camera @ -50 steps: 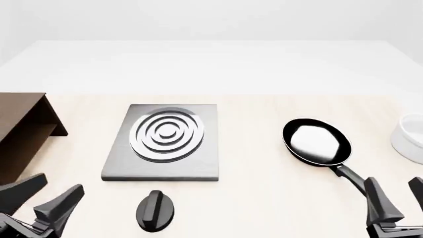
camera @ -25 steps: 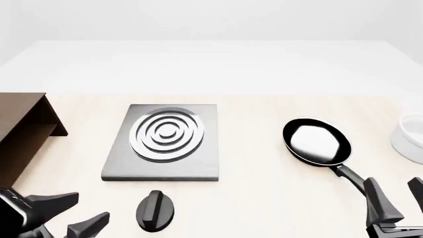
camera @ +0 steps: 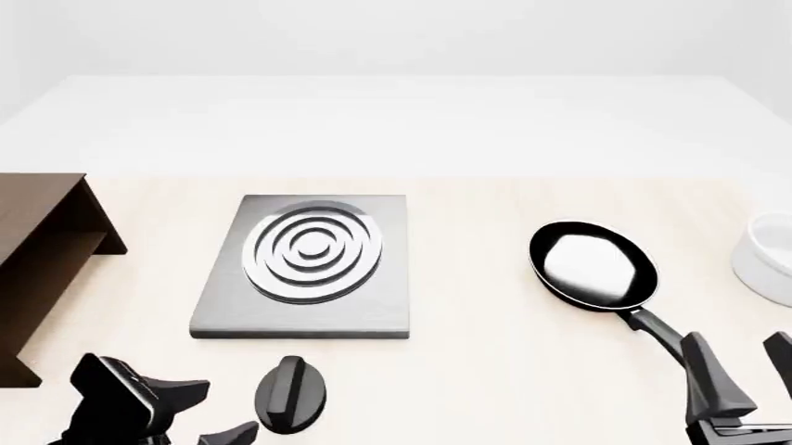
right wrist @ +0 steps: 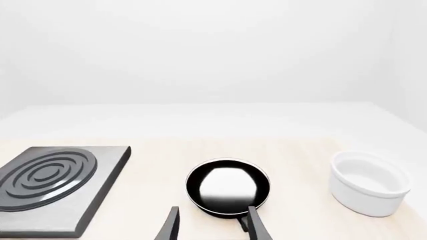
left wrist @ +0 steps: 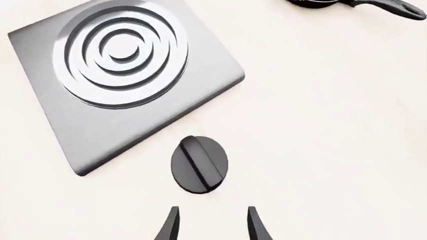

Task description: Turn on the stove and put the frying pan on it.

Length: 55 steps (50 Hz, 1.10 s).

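Note:
The stove [camera: 303,315] is a flat grey plate with a ringed burner, left of the table's centre. Its black knob [camera: 292,394] lies apart, just in front of the plate. My left gripper [camera: 217,408] is open and empty, just left of the knob and apart from it. In the left wrist view the knob [left wrist: 199,164] lies just ahead of the open fingertips [left wrist: 171,223], with the stove [left wrist: 100,135] beyond. The black frying pan [camera: 592,264] rests on the table to the right, handle towards me. My right gripper [camera: 747,371] is open, near the handle's end. The right wrist view shows the pan [right wrist: 228,186] ahead.
A dark brown wooden cabinet [camera: 37,260] stands at the left edge. A white bowl [camera: 770,255] sits at the right edge, beyond the pan, and shows in the right wrist view [right wrist: 369,182]. The pan's handle [left wrist: 387,6] shows in a corner of the left wrist view.
My left gripper has swung to the right along the table's front edge, close to the knob, still open. The right arm, pan and stove have not moved.

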{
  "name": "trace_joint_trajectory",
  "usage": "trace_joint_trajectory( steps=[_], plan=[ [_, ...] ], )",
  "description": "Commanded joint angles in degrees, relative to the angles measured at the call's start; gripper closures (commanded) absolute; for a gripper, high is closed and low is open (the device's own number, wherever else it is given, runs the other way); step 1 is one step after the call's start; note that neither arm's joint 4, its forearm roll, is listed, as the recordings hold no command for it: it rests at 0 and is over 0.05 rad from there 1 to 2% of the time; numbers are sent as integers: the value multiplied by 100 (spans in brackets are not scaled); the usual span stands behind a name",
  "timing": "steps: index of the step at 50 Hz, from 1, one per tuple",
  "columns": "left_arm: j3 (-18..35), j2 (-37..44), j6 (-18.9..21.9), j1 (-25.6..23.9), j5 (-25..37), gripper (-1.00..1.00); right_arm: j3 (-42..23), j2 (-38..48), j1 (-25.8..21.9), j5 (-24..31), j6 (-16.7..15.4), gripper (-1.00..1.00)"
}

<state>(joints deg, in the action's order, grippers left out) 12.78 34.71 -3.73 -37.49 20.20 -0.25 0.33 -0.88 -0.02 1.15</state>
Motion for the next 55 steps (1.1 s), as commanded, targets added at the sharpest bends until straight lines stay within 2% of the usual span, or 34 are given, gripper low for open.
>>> trace_joint_trajectory(
  steps=[1,9,24,40,53,54,55],
  plan=[
    [-263,710,-120,-305,-811,-100,4,-14,6,18,25,-100],
    [-352,1261,-65,-410,-1406,-100,4,-16,2,17,19,-100],
    [-408,1949,-76,-510,-2119,-100,-1,-16,-7,17,3,-100],
    [-485,3042,-257,-648,-3231,-100,-2,-12,-14,15,5,-100],
    [-436,3690,-277,-715,-3788,-100,-8,-20,-27,25,-7,-100],
    [-142,3987,-156,-782,-3854,-100,-14,-26,-34,38,-37,-100],
    [-135,4005,-153,-787,-3864,-100,-14,-26,-36,37,-38,-100]
  ],
)
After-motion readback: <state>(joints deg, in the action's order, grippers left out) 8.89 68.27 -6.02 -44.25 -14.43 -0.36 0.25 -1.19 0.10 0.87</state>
